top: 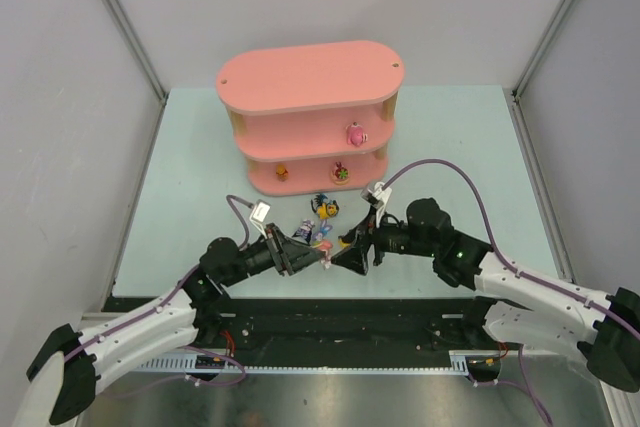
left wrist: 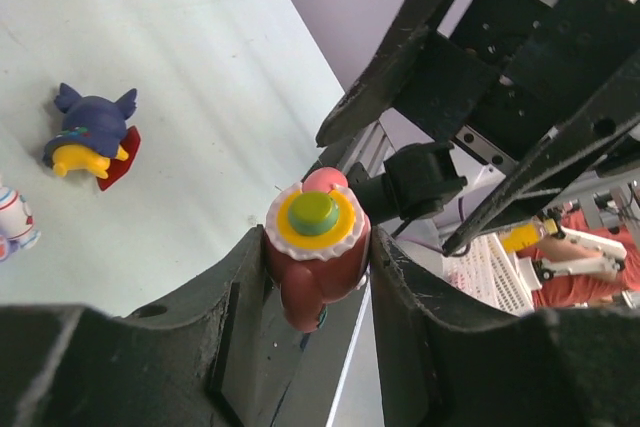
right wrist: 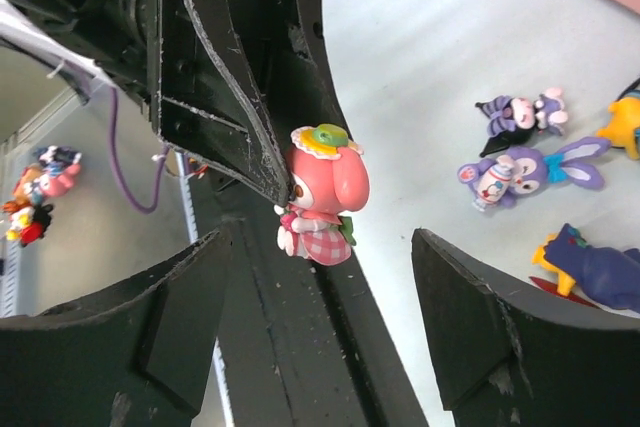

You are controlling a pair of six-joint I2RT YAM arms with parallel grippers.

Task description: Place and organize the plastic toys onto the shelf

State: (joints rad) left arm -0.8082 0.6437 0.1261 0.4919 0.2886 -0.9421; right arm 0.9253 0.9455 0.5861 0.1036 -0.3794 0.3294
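Observation:
My left gripper (top: pixel 312 255) is shut on a pink toy (top: pixel 325 247) with a yellow-and-green hat, and holds it above the table's near edge. In the left wrist view the pink toy (left wrist: pixel 315 247) is squeezed between both pads, hat upward. My right gripper (top: pixel 347 253) faces it, open. In the right wrist view the pink toy (right wrist: pixel 325 197) hangs between and a little beyond my spread right fingertips, touching neither. Loose plastic toys (top: pixel 322 215) lie on the table just past the grippers. The pink shelf (top: pixel 310 77) stands further back.
On the shelf, a pink figure (top: pixel 355 134) stands on the middle tier and two small ones (top: pixel 283 173) (top: pixel 342 171) on the bottom tier. A purple rabbit (right wrist: pixel 520 172), a black-eared toy (right wrist: pixel 520 112) and a dark blue toy (right wrist: pixel 595 267) lie on the table.

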